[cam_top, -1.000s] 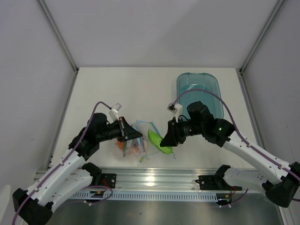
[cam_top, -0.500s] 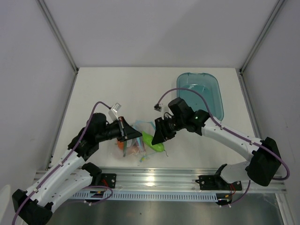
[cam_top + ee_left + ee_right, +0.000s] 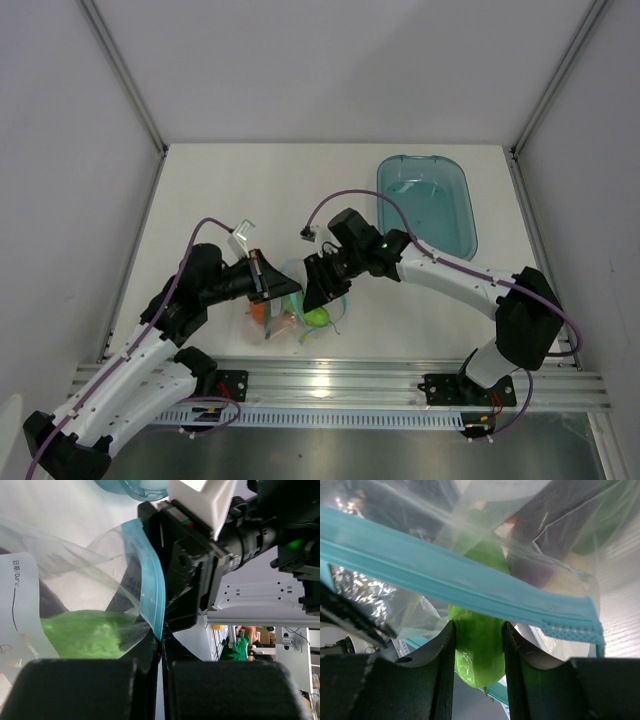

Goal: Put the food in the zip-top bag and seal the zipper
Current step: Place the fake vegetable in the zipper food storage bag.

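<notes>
Fingers (image 3: 440,670) pinching green piece (image 3: 477,652) show closest at right wrist.

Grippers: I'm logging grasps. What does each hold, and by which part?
The left gripper pinches the zip-top bag by its zipper strip; the right gripper clamps a green food piece by its sides, at the bag's mouth.

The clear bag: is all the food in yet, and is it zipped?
Done: an orange toy piece sits inside the clear crinkly plastic bag. In hand: left jaws pinch its light blue zipper strip; right jaws hold a green toy vegetable in the mouth. Left: let go, then zip.
</notes>
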Controlling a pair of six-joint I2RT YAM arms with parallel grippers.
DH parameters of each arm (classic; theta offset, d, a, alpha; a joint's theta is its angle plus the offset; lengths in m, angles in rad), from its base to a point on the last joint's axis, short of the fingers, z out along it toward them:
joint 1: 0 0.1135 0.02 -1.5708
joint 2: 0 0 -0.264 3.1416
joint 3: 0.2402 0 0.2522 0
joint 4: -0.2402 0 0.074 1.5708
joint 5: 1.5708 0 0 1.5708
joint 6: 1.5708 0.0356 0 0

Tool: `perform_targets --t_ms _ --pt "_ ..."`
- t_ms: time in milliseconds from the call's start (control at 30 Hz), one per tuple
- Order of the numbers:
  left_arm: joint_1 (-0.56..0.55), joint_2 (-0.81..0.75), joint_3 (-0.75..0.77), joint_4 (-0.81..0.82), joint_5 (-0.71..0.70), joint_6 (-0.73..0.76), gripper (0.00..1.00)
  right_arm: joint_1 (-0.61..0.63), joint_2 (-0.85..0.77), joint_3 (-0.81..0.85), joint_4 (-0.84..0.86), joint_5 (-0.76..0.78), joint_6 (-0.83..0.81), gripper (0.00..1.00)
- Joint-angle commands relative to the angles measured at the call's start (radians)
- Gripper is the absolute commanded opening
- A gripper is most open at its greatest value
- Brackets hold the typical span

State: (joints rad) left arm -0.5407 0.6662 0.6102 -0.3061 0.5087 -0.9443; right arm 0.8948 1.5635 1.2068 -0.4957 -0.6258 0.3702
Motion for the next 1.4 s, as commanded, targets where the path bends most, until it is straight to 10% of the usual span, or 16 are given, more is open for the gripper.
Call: perform_targets --t_ms 0,267,767,1367 --pt "0.004 -0.017 0.028 0.021 0.013 -0.024 0.0 0.009 0.021 0.023 0.048 -0.035 0.001 0.08" --pt "0.004 -0.017 0.031 0.021 0.01 -0.022 0.01 0.013 0.067 0.022 0.106 -0.144 0.01 0.14" --pt "0.004 -0.019 0.008 0.03 0.007 -0.022 0.0 0.024 -0.06 -0.009 0.02 0.035 -0.054 0.65" --pt "0.004 -0.022 0.009 0.038 -0.002 -0.031 0.01 0.024 -0.224 -0.078 -0.07 0.146 -0.062 0.61"
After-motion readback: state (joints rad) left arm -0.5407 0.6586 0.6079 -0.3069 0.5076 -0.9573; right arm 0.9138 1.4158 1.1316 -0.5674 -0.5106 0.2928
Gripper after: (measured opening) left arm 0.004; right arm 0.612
